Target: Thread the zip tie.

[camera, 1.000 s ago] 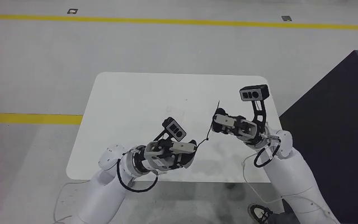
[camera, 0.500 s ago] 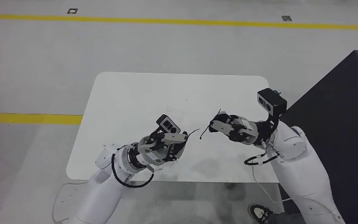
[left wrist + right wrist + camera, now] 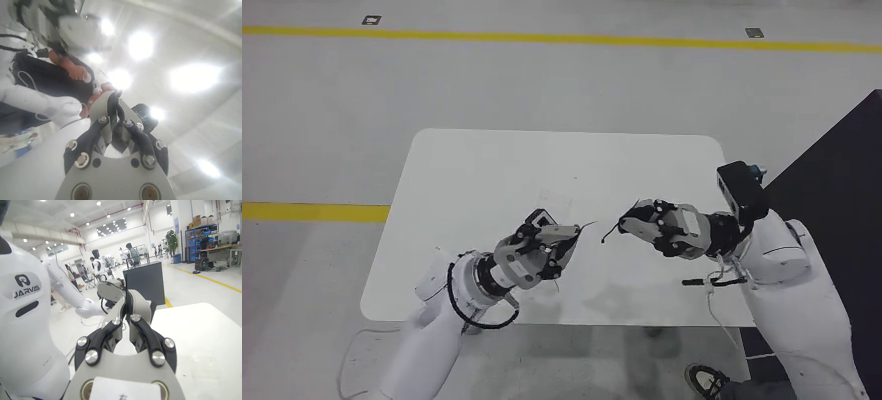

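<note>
The right end effector (image 3: 125, 298) had its two ribbed pads pressed together on the zip tie (image 3: 126, 283). The tie was a thin, flat strip of black plastic that crossed the fingertips at a slant. Seen from above, its short free end pointed away from the right end effector toward the left end effector (image 3: 564, 232). That one sat near the right end effector, roughly tip to tip, with a small gap between them. It was also clamped shut, and a black strand (image 3: 584, 227) stuck out of its tip toward the right end effector (whether this was the far end of the same tie, looped round, could not be told). The coming move probably depended on bringing the two thin ends onto one line. The strip looked springy and might bend off target. Beneath the right end effector lay the tabletop (image 3: 492, 170), smooth, white and round-cornered.
</note>
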{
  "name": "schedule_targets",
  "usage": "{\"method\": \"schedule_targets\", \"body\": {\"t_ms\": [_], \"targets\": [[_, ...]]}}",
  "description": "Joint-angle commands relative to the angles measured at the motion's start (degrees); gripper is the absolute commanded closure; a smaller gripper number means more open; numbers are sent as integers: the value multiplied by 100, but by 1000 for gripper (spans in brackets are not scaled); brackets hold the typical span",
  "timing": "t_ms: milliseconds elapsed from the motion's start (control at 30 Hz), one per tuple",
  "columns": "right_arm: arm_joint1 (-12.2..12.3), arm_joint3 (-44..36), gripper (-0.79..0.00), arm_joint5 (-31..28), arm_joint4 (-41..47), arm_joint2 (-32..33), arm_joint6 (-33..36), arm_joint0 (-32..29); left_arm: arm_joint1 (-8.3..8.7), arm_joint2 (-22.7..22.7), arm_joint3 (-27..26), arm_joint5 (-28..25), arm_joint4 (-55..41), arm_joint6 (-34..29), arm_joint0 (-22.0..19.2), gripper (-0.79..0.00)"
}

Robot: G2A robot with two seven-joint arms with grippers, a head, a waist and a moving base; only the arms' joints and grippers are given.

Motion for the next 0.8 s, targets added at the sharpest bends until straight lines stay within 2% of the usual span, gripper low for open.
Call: {"method": "schedule_targets", "body": {"t_ms": [0, 167, 300, 400, 467, 767], "targets": [[-8, -395, 0, 0, -499, 41, -276, -148, -3, -106, -121, 115, -435, 893, 193, 0], [31, -770, 0, 0, -1235, 163, -923, -413, 4, -310, -863, 496, -1460, 2492, 693, 0], [110, -878, 0, 0, -1999, 304, -1602, -468, 34, -725, -1413, 616, -2232, 3467, 965, 0], [204, -821, 0, 0, -2378, 379, -2155, -467, 41, -1028, -1498, 632, -3052, 3840, 1081, 0], [283, -780, 0, 0, -2590, 375, -2444, -462, 30, -1119, -1535, 631, -3520, 3779, 1035, 0], [344, -752, 0, 0, -2706, 337, -2581, -458, 24, -1036, -1513, 627, -3661, 3925, 1121, 0]]}}
